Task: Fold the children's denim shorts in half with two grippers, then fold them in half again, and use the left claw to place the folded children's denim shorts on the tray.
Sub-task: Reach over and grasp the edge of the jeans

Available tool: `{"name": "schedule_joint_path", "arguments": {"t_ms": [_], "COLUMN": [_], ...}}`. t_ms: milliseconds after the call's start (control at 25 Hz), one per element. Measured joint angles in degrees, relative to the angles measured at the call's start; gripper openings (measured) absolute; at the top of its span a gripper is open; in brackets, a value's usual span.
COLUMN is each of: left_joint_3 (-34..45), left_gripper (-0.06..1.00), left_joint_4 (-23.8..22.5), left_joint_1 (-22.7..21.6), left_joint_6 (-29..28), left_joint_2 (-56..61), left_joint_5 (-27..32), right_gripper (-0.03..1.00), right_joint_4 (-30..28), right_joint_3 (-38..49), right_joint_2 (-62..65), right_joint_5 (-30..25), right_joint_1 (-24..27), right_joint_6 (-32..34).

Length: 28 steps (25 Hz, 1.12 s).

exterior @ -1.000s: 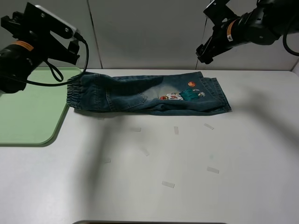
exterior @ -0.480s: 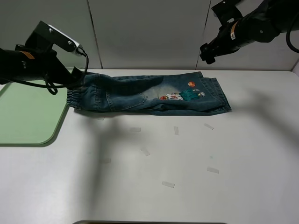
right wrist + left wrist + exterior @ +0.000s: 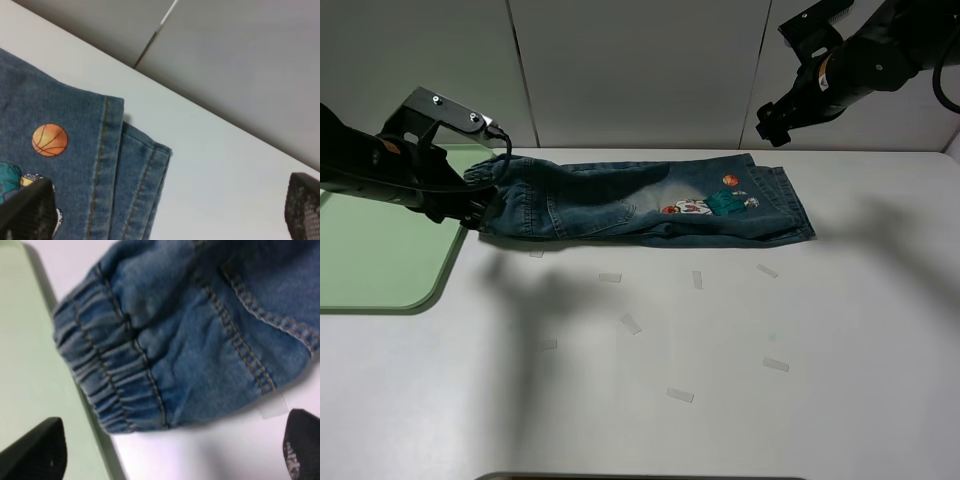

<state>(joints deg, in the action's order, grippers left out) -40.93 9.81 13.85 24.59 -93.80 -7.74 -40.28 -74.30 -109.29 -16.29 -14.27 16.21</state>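
Tabletop (image 3: pixel 720 340) is carrying the children's denim shorts (image 3: pixel 620 205); my left claw (image 3: pixel 169 447), jaws spread, is flanking the waistband (image 3: pixel 110 385); closing must catch every layer. My right claw (image 3: pixel 162 210) is hovering, jaws spread.

The children's denim shorts (image 3: pixel 610 205) are washed, matt woven cloth with raised stitching and a ribbed elastic waistband (image 3: pixel 107 385). The tray (image 3: pixel 380 250) looks like smooth matt plastic and the desk (image 3: pixel 740 330) is smooth. The black fingers (image 3: pixel 40 452) are finely textured.

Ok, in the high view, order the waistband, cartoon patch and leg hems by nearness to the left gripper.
1. Elastic waistband, right at the left gripper.
2. Cartoon patch, mid-leg, further right.
3. Leg hems, far right end of the shorts.
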Motion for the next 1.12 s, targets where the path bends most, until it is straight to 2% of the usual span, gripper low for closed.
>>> {"name": "schedule_joint_path", "arguments": {"t_ms": [280, 600, 880, 1120], "left_joint_3": [-0.7, -3.3, -7.6, -10.5], "left_gripper": [0.84, 0.83, 0.82, 0.82], "left_joint_4": [0.0, 0.0, 0.0, 0.0], "left_joint_1": [0.0, 0.0, 0.0, 0.0], "left_joint_6": [-4.7, -8.8, -9.4, -9.3], "left_joint_2": [-6.0, -8.2, -13.1, -16.4], "left_joint_5": [-1.1, -10.6, -12.2, -18.1], "right_gripper": [0.69, 0.69, 0.69, 0.69], "right_joint_4": [0.6, 0.6, 0.3, 0.3], "right_joint_3": [0.0, 0.0, 0.0, 0.0], "right_joint_2": [0.0, 0.0, 0.0, 0.0], "right_joint_5": [-0.9, -0.9, -0.6, -0.5], "right_joint_1": [0.0, 0.0, 0.0, 0.0], "right_joint_6": [0.0, 0.0, 0.0, 0.0]}}
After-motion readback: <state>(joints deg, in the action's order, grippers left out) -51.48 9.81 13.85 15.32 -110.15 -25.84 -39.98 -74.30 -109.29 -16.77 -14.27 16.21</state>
